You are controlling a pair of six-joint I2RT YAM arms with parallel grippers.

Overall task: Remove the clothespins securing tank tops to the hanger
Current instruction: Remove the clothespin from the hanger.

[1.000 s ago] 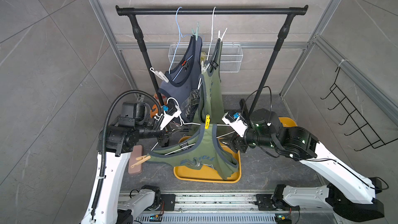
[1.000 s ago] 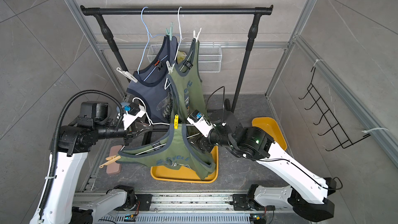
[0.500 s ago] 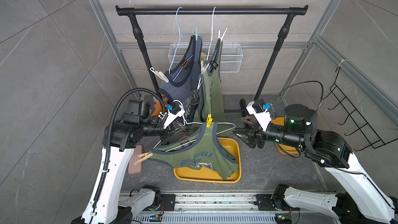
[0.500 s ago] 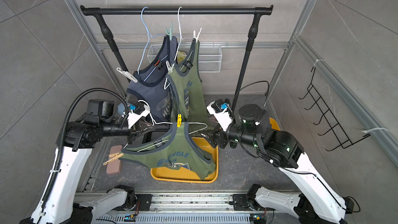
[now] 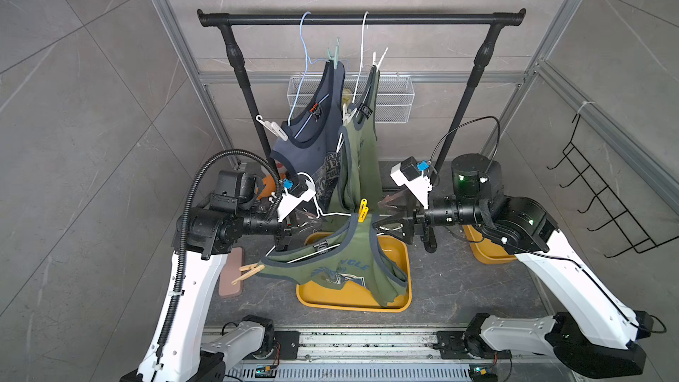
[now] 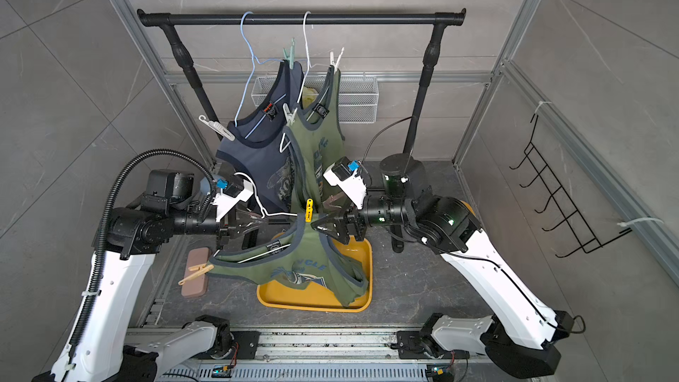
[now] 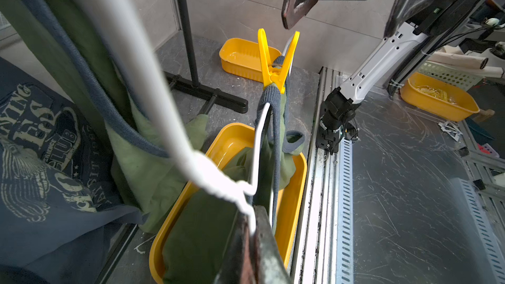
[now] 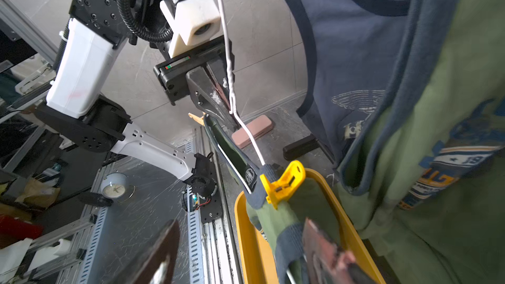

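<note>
Now the open right end effector [image 5: 378,213] returns to the yellow clothespin [image 5: 363,210], ready to grip it; the left end effector [image 7: 252,241] clamps the white hanger [image 7: 153,83].

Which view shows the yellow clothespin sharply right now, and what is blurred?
Left wrist view: the yellow clothespin is crisp, but the white hanger, close to the lens, smears into a blurred band across the frame. Right wrist view: the clothespin is sharp, while the hanging olive tank top beside it is soft. Both top views: even light and sharp throughout, though the clothespin appears small.
</note>
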